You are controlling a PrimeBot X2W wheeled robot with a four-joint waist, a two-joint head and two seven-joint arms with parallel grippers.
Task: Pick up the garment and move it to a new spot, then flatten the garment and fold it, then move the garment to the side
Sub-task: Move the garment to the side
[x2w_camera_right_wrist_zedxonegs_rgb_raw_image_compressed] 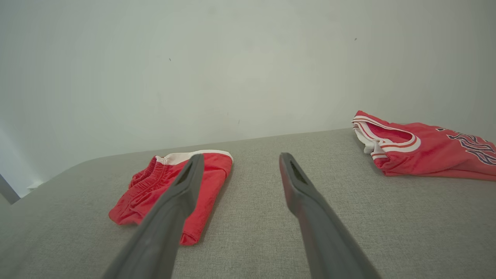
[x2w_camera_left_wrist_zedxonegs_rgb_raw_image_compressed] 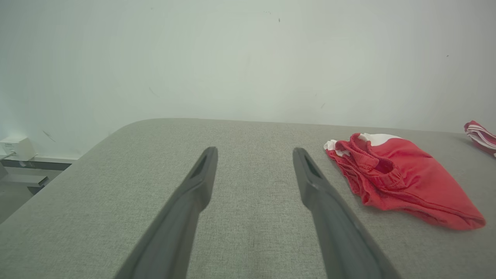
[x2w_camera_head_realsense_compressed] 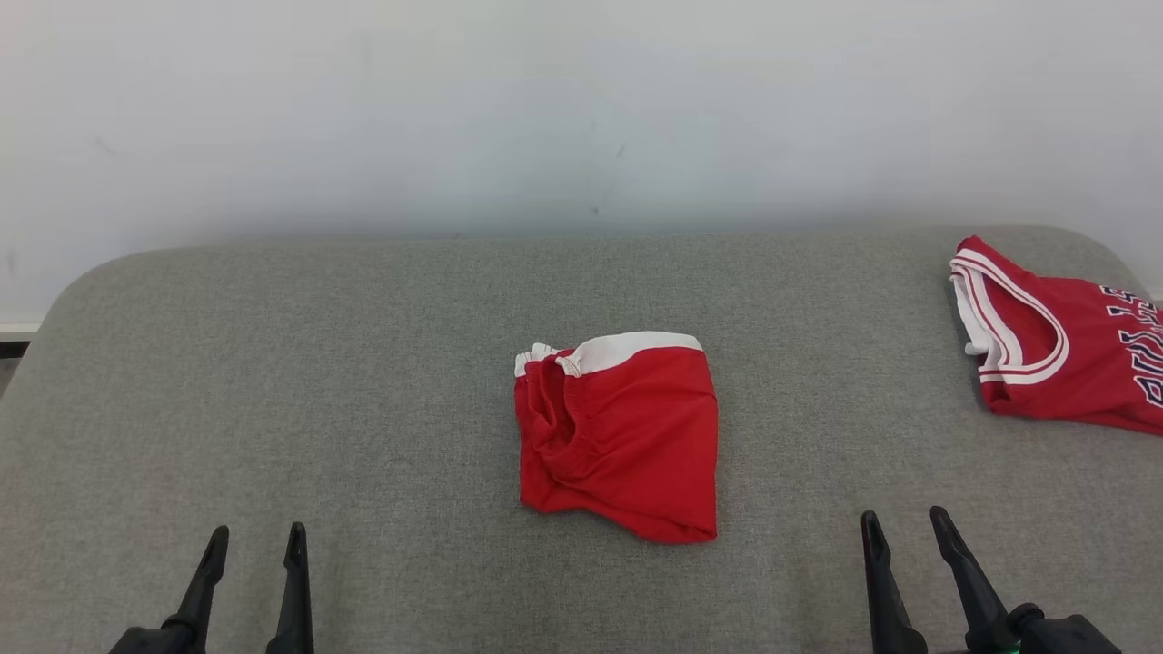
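The garment (x2w_camera_head_realsense_compressed: 627,436), a pair of red shorts with a white waistband, lies folded in the middle of the grey padded surface (x2w_camera_head_realsense_compressed: 273,363). In the left wrist view the garment (x2w_camera_left_wrist_zedxonegs_rgb_raw_image_compressed: 403,182) sits to the right of the fingers, and in the right wrist view the garment (x2w_camera_right_wrist_zedxonegs_rgb_raw_image_compressed: 139,193) lies to the left, partly behind one finger. My left gripper (x2w_camera_head_realsense_compressed: 257,531) (x2w_camera_left_wrist_zedxonegs_rgb_raw_image_compressed: 254,151) rests open near the front left, holding nothing. My right gripper (x2w_camera_head_realsense_compressed: 904,516) (x2w_camera_right_wrist_zedxonegs_rgb_raw_image_compressed: 241,155) stands open at the front right, also holding nothing. Both are well short of the shorts.
A red jersey (x2w_camera_head_realsense_compressed: 1063,354) (x2w_camera_right_wrist_zedxonegs_rgb_raw_image_compressed: 422,151) with white trim and dark lettering lies at the far right edge. A pale wall runs behind the surface. Past the rounded left corner, a small white box (x2w_camera_left_wrist_zedxonegs_rgb_raw_image_compressed: 17,147) sits on a ledge.
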